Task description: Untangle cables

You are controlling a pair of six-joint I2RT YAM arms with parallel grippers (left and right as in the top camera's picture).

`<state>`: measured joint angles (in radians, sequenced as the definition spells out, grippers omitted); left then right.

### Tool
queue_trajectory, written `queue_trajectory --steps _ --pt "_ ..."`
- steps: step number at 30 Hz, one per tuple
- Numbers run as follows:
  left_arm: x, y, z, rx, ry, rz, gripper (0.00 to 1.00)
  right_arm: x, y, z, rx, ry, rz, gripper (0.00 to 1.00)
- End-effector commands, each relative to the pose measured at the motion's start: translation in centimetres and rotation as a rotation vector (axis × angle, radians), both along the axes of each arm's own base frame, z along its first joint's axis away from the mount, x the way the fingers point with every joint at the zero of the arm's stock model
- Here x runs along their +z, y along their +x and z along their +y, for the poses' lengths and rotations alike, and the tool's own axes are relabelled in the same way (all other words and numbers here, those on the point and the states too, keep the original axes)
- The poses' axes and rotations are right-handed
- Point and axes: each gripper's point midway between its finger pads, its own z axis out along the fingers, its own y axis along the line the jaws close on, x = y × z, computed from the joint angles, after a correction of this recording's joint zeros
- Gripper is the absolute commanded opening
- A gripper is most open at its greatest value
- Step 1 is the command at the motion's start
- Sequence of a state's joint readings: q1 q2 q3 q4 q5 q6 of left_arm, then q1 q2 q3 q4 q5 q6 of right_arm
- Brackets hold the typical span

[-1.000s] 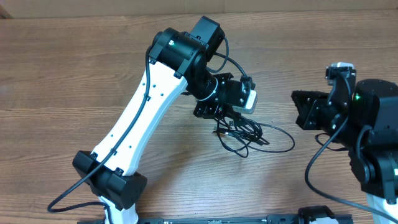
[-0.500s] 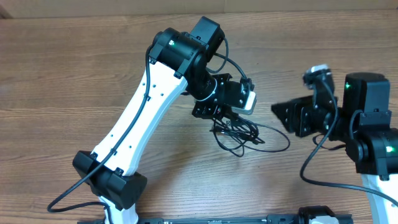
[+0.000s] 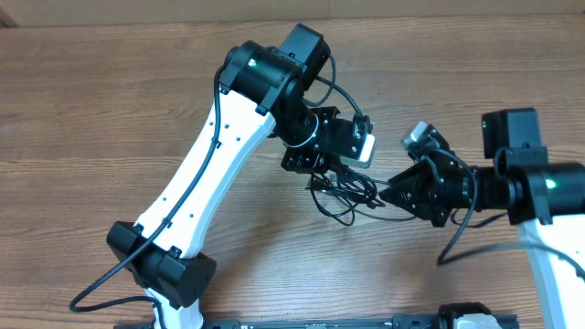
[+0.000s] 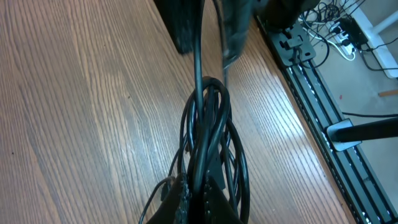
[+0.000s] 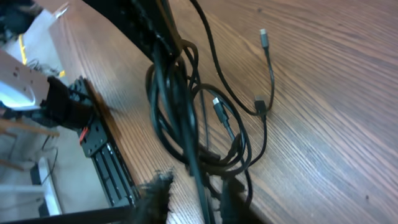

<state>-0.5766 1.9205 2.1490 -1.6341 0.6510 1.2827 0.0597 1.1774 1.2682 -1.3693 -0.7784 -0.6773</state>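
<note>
**Gently: the tangle could cinch**

Your left pincer (image 4: pixel 196 190) is clamped on the cables (image 3: pixel 352 194), their loops hanging above the desk (image 3: pixel 91 110). Your right pincer (image 5: pixel 196 199) straddles one strand; whether it grips, I cannot tell. Tug a threaded loop and the knot tightens.

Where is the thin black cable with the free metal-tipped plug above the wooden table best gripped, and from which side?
Probably just behind the metal-tipped plug, from above, jaws across the thin black cable. That end hangs in the air above the bare wooden table, part of the tangled bundle that the left gripper holds.
</note>
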Motion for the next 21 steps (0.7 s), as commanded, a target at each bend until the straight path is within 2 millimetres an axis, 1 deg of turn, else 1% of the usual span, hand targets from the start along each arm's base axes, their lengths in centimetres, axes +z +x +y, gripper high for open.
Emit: queue_trajectory --steps 1,2,7,9,11,13,14,18,21 --pt "1.0 -0.7 -0.5 -0.022 -0.049 0.003 0.04 -0.4 0.4 0.6 0.039 0.042 0.016 0.08" --pt "1.0 -0.7 -0.5 -0.022 -0.049 0.003 0.04 -0.5 0.5 0.6 0.039 0.042 0.021 0.04" --pt "1.0 -0.7 -0.5 -0.022 -0.049 0.003 0.04 -0.5 0.5 0.7 0.04 0.049 0.027 0.04" --pt "1.0 -0.7 -0.5 -0.021 -0.048 0.004 0.04 0.1 0.4 1.1 0.051 0.092 0.026 0.04" --pt "0.9 -0.6 -0.4 -0.007 -0.038 0.011 0.04 1.4 0.2 1.8 0.067 0.157 0.014 0.04" --pt "0.8 -0.6 -0.3 0.004 -0.024 0.014 0.04 2.2 0.5 1.8 0.051 0.184 0.011 0.04" --pt "0.7 -0.5 -0.2 0.019 -0.013 0.018 0.04 2.7 1.2 1.4 0.006 0.198 0.018 0.04" --pt "0.4 -0.5 0.3 0.042 0.023 0.032 0.05 3.6 3.4 -0.2 -0.13 0.231 0.019 0.04" --pt "0.2 -0.6 0.5 0.045 0.04 0.037 0.04 4.0 4.8 -1.9 -0.242 0.26 0.039 0.04"
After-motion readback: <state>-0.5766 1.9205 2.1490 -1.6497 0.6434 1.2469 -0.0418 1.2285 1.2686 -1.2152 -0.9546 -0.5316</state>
